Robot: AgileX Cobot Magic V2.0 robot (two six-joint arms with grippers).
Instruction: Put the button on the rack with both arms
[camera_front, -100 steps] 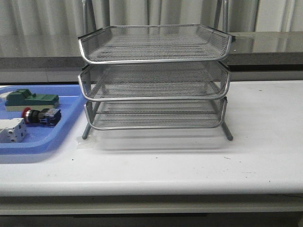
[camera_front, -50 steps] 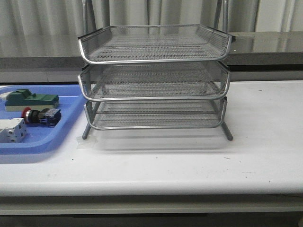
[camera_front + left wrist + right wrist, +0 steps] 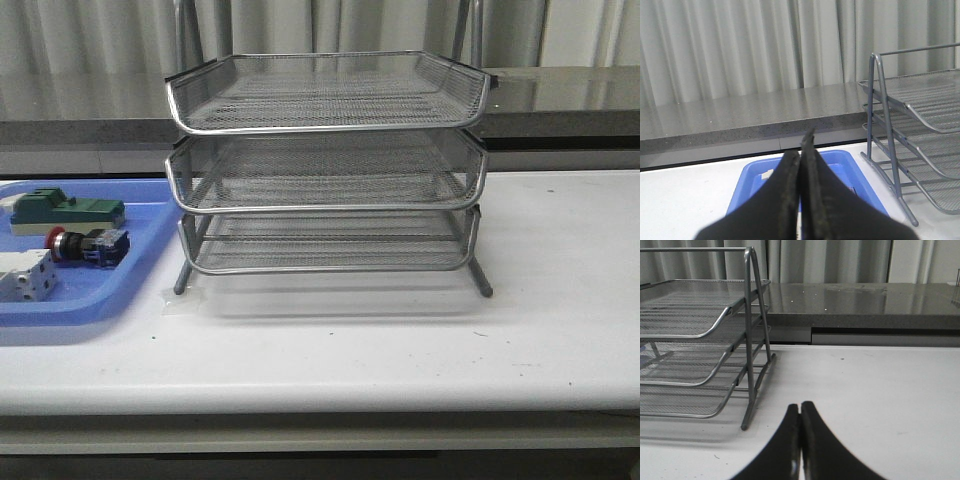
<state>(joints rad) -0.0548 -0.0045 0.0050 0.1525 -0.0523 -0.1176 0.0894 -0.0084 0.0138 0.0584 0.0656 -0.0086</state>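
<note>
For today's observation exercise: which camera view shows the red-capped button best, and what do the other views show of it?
The front view. There the button lies in plain sight in the blue tray, red cap, black body and blue rear block all visible. In the left wrist view, the shut left hand blocks most of the tray, hiding the button. The right wrist view shows only rack and table.

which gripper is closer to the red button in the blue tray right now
Left. The left gripper is in front of the blue tray holding the button; the right gripper is beyond the rack.
</note>
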